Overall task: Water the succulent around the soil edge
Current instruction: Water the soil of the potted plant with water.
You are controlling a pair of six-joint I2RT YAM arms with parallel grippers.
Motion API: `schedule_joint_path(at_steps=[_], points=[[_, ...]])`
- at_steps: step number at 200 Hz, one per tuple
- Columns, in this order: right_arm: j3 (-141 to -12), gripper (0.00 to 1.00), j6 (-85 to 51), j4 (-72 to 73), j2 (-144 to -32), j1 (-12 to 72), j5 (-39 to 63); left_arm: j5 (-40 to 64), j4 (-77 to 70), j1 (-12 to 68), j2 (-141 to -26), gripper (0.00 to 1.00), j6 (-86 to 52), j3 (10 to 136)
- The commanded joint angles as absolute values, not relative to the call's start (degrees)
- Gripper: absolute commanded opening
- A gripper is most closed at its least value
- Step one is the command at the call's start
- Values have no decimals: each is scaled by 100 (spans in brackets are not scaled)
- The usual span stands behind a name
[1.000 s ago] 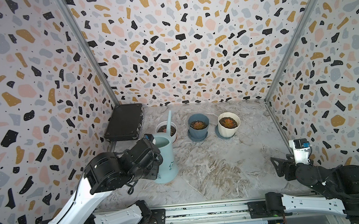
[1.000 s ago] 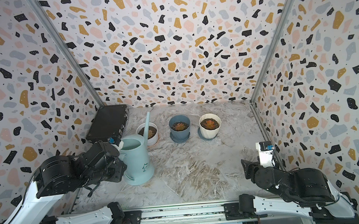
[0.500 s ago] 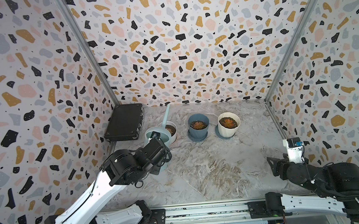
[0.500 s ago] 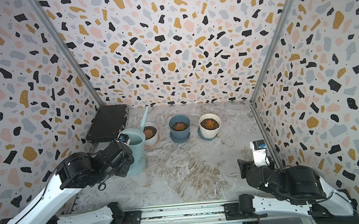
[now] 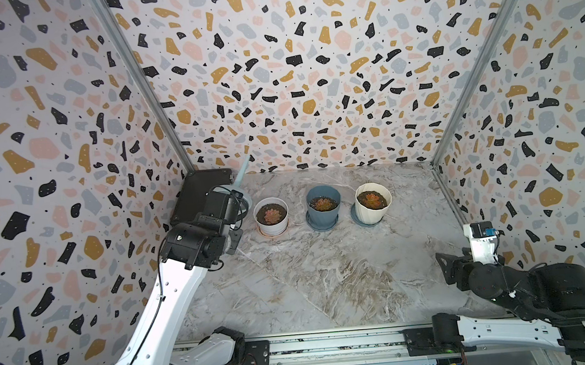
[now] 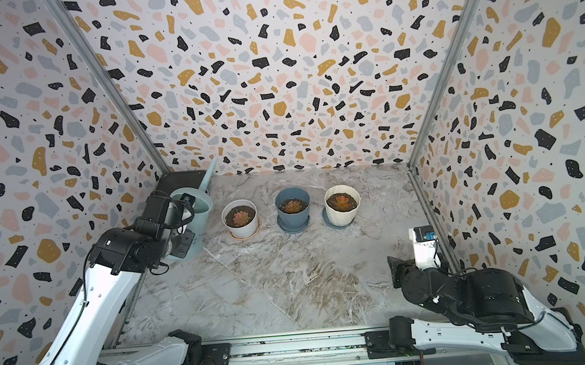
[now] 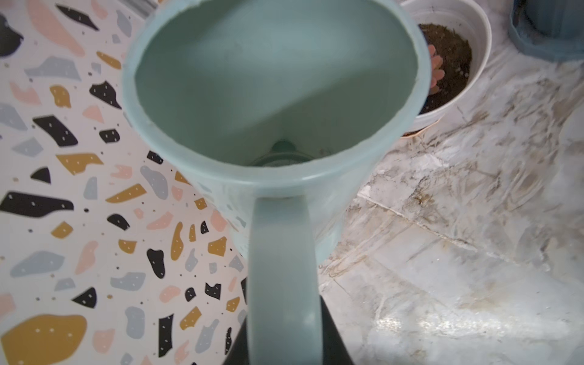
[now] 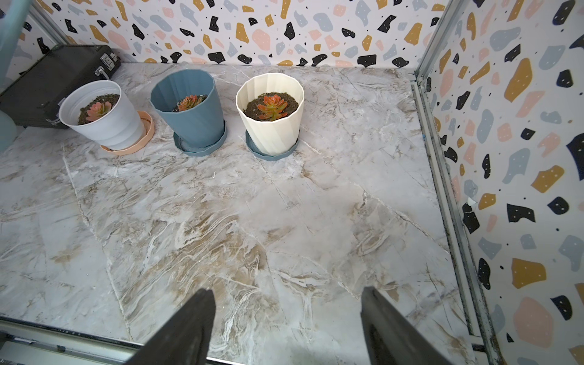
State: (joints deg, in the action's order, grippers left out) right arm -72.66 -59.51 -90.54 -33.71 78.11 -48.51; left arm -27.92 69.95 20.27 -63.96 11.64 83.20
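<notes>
White arm links (image 5: 172,304), black joint housings (image 6: 485,293), thin black cables, dark jaws.

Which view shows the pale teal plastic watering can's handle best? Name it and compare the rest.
The left wrist view: the pale teal plastic watering can's handle fills the frame below the open rim. In both top views the left arm hides the handle; only the can's body and spout show. The right wrist view catches only a teal sliver at its edge.

Terrazzo-patterned walls (image 5: 311,65) enclose a grey-brown marbled floor (image 5: 326,276), evenly lit.
</notes>
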Motion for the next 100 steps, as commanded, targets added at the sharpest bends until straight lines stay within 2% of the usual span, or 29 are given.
schedule_joint_path(at_steps=[1,39,77,100], points=[[-7483,78,-5836,-10342,-3512,7796,-4995,-2897,6637,1997,-6354,0,2282,8425],[-7620,78,-5558,-10342,-3518,7796,-4950,-3144,7146,1863,-6086,0,2858,8436],[-7641,78,-5404,-10339,-3423,7796,-4897,-3924,7694,1439,-5537,0,3812,8430],[-7530,78,-5414,-10341,-3294,7795,-4829,-3939,8053,1380,-5364,0,3929,8584]])
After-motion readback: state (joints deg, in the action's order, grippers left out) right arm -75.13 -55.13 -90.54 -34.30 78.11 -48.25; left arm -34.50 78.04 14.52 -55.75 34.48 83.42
